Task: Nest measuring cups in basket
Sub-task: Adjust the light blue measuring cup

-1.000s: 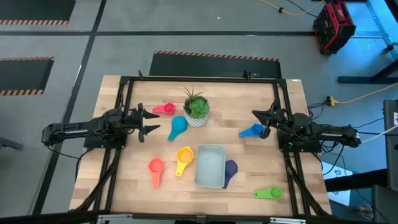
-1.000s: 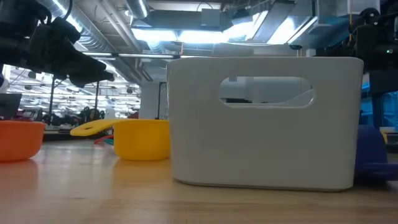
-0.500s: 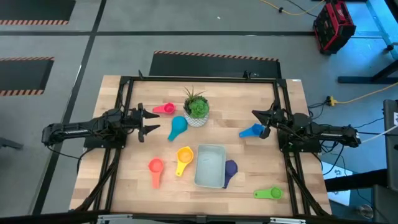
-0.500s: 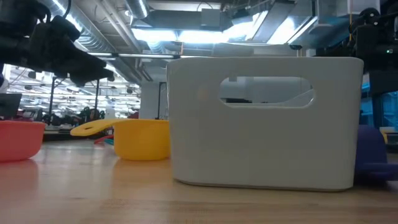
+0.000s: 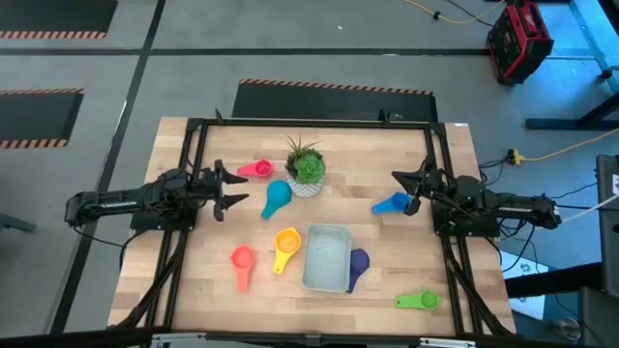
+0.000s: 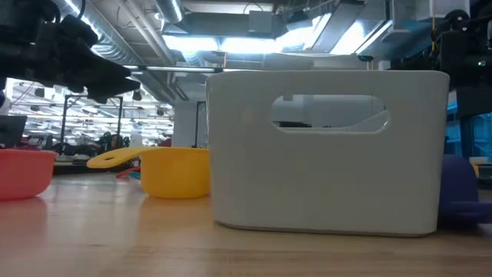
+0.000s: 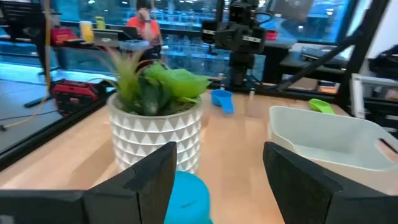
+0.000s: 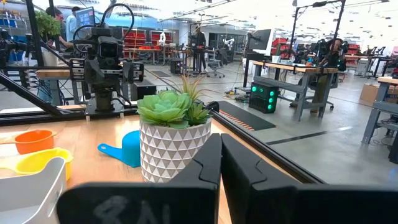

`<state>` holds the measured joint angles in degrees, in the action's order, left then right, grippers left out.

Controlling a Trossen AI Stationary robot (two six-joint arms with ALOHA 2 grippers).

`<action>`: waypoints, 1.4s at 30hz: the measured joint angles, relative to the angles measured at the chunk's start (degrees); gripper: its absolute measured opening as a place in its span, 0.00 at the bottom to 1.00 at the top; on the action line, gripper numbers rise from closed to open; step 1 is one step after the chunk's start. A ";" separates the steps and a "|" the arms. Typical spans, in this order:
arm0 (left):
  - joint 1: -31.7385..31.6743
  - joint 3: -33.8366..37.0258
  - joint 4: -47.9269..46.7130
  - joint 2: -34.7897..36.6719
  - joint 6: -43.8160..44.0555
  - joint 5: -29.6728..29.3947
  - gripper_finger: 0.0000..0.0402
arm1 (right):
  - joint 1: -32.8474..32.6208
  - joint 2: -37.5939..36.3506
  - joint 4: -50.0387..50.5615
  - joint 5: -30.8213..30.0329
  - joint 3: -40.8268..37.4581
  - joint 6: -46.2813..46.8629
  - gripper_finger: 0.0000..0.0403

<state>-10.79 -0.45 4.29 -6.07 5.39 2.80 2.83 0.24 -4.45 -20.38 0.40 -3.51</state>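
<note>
Left gripper (image 5: 235, 188) sits at the left side of the table with its fingers (image 7: 152, 177) spread wide and nothing between them. Right in front of it is the teal cup (image 5: 276, 198), close to the fingertips but not gripped. Just past that is the white pot (image 5: 307, 184) with the plant, teal cup pretty much up against it.

Right gripper (image 5: 405, 189) is over on the right side, fingers (image 8: 208, 160) pressed together with only a sliver between, holding nothing. The blue cup (image 5: 392, 204) lies just beside it on the table.

The basket (image 5: 327, 257) is in the near middle of the table, nothing visible inside it from above. The yellow cup (image 5: 286, 246) is just to its left, handle pointing toward the near edge, and the orange cup (image 5: 242, 264) is a bit further left. The purple cup (image 5: 359, 263) is tucked against the basket's right side. The green cup (image 5: 418, 301) is off near the front right corner, well apart from the rest. The pink cup (image 5: 256, 169) lies left of the pot at the far side.
</note>
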 joint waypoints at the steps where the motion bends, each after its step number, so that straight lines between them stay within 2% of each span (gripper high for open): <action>1: 0.00 0.00 0.00 -0.01 0.02 0.59 0.58 | 0.00 0.00 0.00 0.00 0.00 0.00 0.03; 7: 0.00 0.00 0.02 0.00 0.48 1.09 0.60 | 0.00 0.02 0.00 0.00 0.00 0.01 0.03; 14: 0.00 0.00 0.07 -0.02 3.03 -0.80 0.72 | 0.00 0.02 0.00 0.00 0.00 0.01 0.03; 16: 0.02 0.00 0.04 -0.02 4.81 -4.31 0.76 | 0.00 0.01 0.00 0.00 0.01 0.02 0.03; 19: 0.02 0.00 -0.28 -0.34 9.17 -14.69 0.81 | 0.00 0.01 0.00 0.00 0.00 0.01 0.03; 21: -0.02 0.00 -0.62 -0.48 12.63 -18.38 0.82 | 0.00 0.01 0.00 0.00 0.00 0.00 0.03; 27: 0.00 0.00 -0.05 -0.52 12.31 -15.48 0.81 | 0.00 0.02 0.00 0.00 0.00 0.02 0.03; 34: 0.02 -0.32 10.75 -0.70 15.01 -10.71 0.81 | 0.00 0.02 0.00 0.00 0.00 0.02 0.03; 37: 0.02 -1.74 10.48 -1.22 15.11 -9.27 0.81 | 0.00 0.02 0.00 0.00 0.01 0.02 0.03; 42: 0.81 -5.79 6.38 -6.47 15.34 -9.43 0.81 | 0.00 0.01 0.00 0.00 0.00 0.00 0.03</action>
<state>-9.98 -6.24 10.68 -12.54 20.73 -6.63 2.83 0.25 -4.45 -20.38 0.40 -3.50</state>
